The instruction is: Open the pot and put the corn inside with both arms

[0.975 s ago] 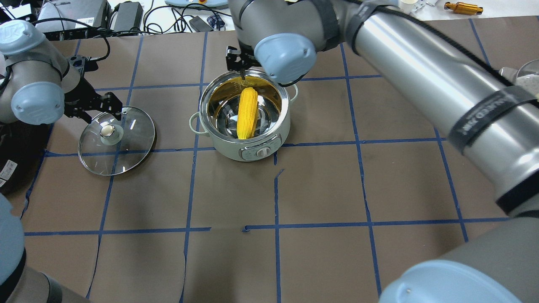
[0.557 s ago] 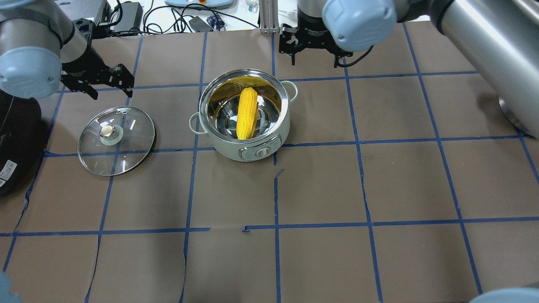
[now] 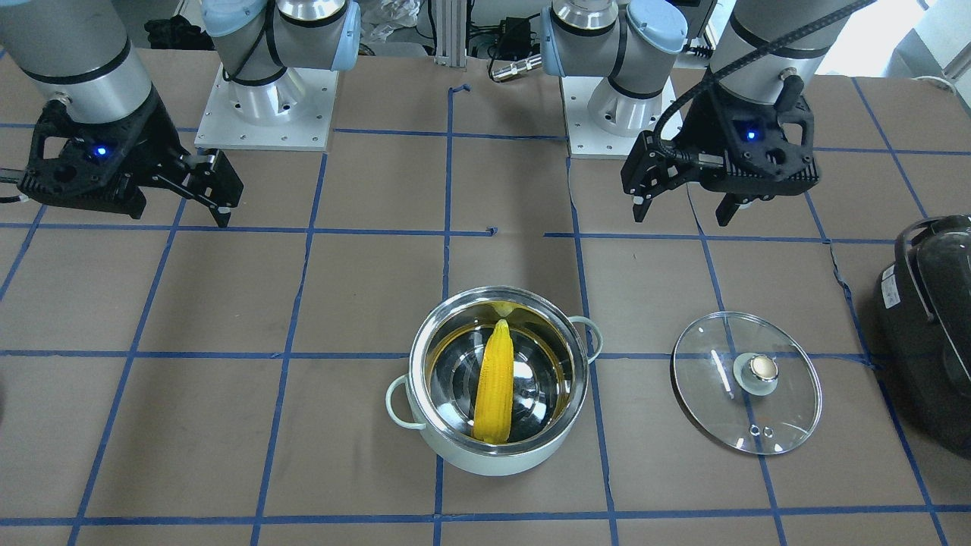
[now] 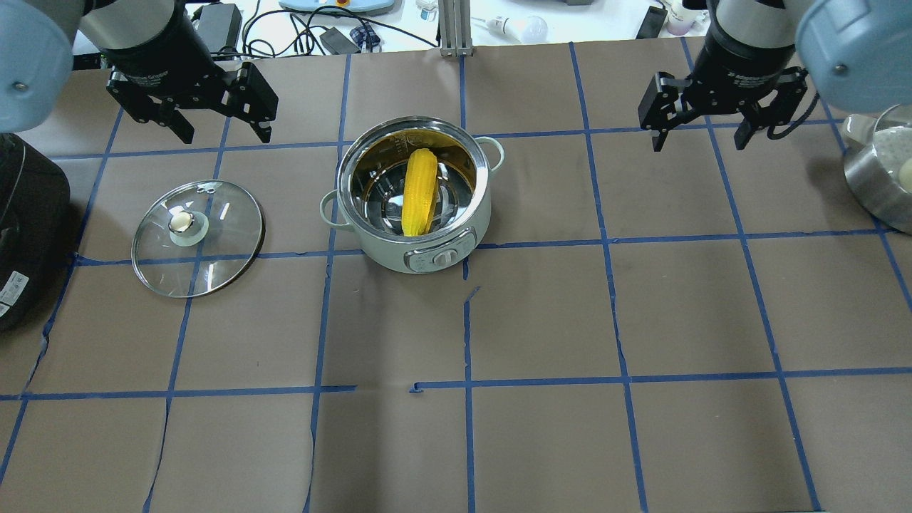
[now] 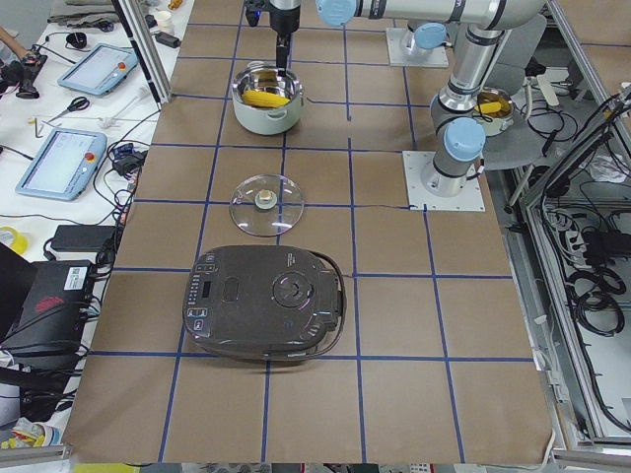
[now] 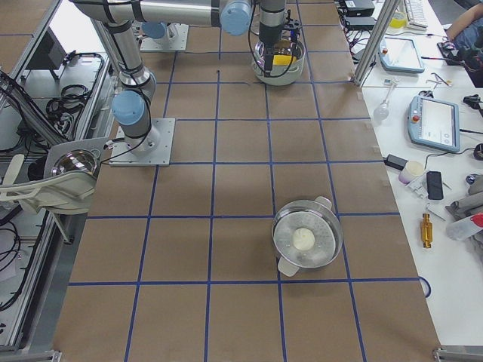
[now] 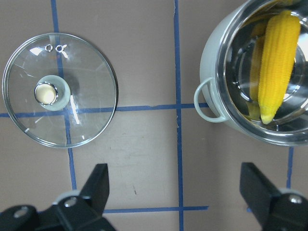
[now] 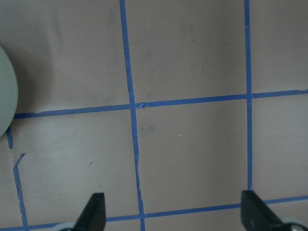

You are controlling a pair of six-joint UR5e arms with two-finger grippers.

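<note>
The mint-green pot [image 4: 381, 251] stands uncovered near the table's middle, and also shows in the front view [image 3: 493, 461]. The yellow corn [image 4: 419, 191] lies inside it, leaning on the steel wall. The glass lid [image 4: 217, 253] with its brass knob lies flat on the table to the pot's left. My left gripper [image 4: 228, 135] is open and empty, raised beyond the lid. My right gripper [image 4: 698, 142] is open and empty, raised well to the right of the pot. The left wrist view shows the lid [image 7: 86, 103], the corn [image 7: 276, 62] and my left gripper [image 7: 175, 192].
A large black appliance [image 4: 21, 235] sits at the table's left edge. A steel bowl [image 4: 866, 189] with a white object in it stands at the right edge. Cables and devices lie beyond the far edge. The right wrist view shows taped brown table under my right gripper [image 8: 173, 207].
The left gripper has risen from beside the lid's knob and moved away toward the far side. The right gripper has left the pot's rim and moved far right. Corn and lid have not moved.
</note>
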